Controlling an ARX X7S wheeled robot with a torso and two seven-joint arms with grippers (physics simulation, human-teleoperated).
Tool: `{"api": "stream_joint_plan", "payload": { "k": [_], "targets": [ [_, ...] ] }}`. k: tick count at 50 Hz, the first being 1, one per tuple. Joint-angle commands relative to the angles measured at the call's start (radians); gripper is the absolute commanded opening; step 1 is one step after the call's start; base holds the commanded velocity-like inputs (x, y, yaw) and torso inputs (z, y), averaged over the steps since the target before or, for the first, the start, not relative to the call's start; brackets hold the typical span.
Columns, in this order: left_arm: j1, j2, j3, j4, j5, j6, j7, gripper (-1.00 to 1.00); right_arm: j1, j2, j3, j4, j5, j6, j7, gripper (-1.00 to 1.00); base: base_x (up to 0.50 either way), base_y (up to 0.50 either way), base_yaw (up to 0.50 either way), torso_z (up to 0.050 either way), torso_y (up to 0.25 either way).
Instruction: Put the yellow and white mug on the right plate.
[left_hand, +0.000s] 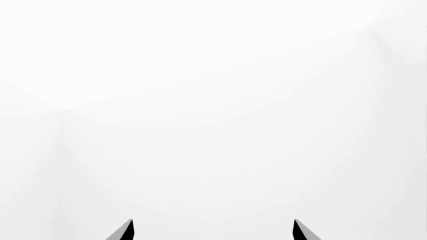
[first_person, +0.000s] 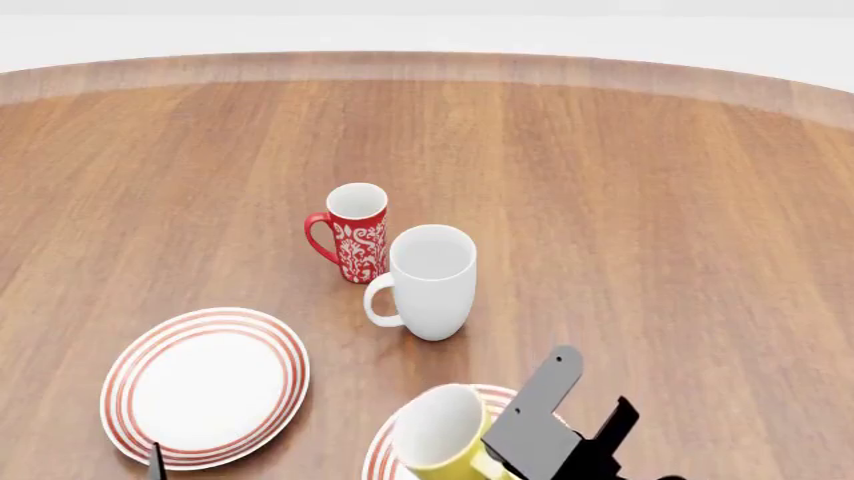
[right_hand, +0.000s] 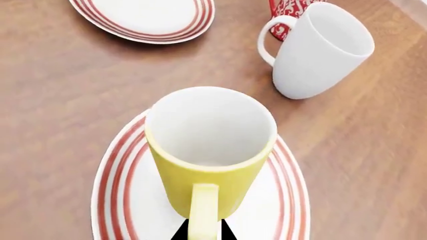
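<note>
The yellow and white mug (right_hand: 210, 150) stands upright over the right plate (right_hand: 120, 190), its white inside open to view and its yellow loop handle (right_hand: 204, 212) turned toward the right gripper (right_hand: 203, 231). Whether its base touches the plate cannot be told. The right gripper's two dark fingertips (right_hand: 180, 234) sit close on either side of the handle, narrow and pinching it. In the head view the right arm reaches in from the table's near edge, its dark grey wrist tilted up and leftward against the mug (first_person: 441, 432), with the plate (first_person: 380, 455) showing beneath it at that edge.

Just beyond, toward the table's middle, stands the plain white mug (first_person: 430, 282), and just behind it the red floral mug (first_person: 352, 232). The other ringed plate (first_person: 207, 385) lies near the near-left edge.

The left gripper (left_hand: 212, 231) faces a blank white surface, its fingertips spread wide apart, holding nothing.
</note>
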Motion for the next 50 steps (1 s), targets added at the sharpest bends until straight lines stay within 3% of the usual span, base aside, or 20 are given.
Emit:
{"api": "stream_joint_plan", "payload": {
  "k": [1, 39, 40, 50],
  "targets": [
    [0.002, 0.018, -0.020, 0.002, 0.016, 0.002, 0.022, 1.00, -0.008, -0.032, 0.025, 0.030, -0.030, -0.029, -0.030, -1.00, 0.00, 0.00, 0.00, 0.000, 0.000],
    [-0.008, 0.010, -0.015, 0.007, 0.004, -0.021, 0.013, 1.00, -0.025, -0.047, 0.014, 0.072, -0.025, -0.031, -0.045, -1.00, 0.00, 0.00, 0.00, 0.000, 0.000],
    [-0.007, 0.010, -0.014, 0.008, 0.003, -0.022, 0.014, 1.00, -0.028, -0.041, 0.013, 0.058, -0.026, -0.025, -0.035, 1.00, 0.00, 0.00, 0.00, 0.000, 0.000],
    [-0.007, 0.008, -0.011, 0.011, 0.003, -0.022, 0.010, 1.00, -0.060, 0.043, 0.019, -0.117, 0.026, 0.095, 0.006, 1.00, 0.00, 0.00, 0.00, 0.000, 0.000]
  ]
}}
